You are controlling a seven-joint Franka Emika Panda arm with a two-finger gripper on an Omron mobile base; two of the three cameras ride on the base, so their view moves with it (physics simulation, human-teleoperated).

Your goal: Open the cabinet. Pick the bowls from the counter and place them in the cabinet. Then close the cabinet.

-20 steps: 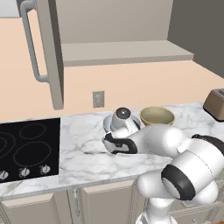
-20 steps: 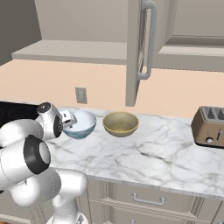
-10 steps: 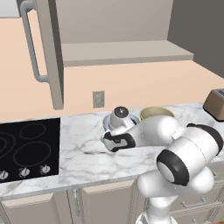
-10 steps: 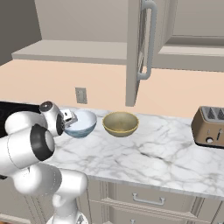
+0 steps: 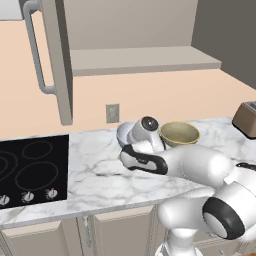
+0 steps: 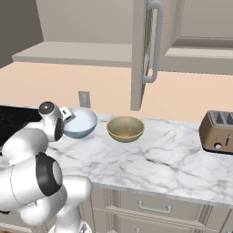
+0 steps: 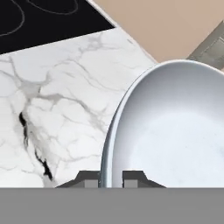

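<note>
Marble counter point(image 6: 150, 159): carries the tan bowl, white bowl held just above.
Gripper point(image 7: 110, 178): clenched on white bowl point(image 7: 175, 127) rim.
Tan bowl point(image 6: 125, 129): just right.
Toaster point(image 6: 220, 132): far right.
Cabinet point(image 6: 144, 50): door open overhead.
Cooktop point(image 5: 30, 170): left.

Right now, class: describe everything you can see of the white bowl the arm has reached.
The white bowl is round, smooth and glossy, pale inside with a bluish outer wall. It is held tilted just off the marble counter, near the wall outlet, left of the tan bowl and apart from it. The tool is shut on its thin rim, one fingertip inside, one outside.
</note>
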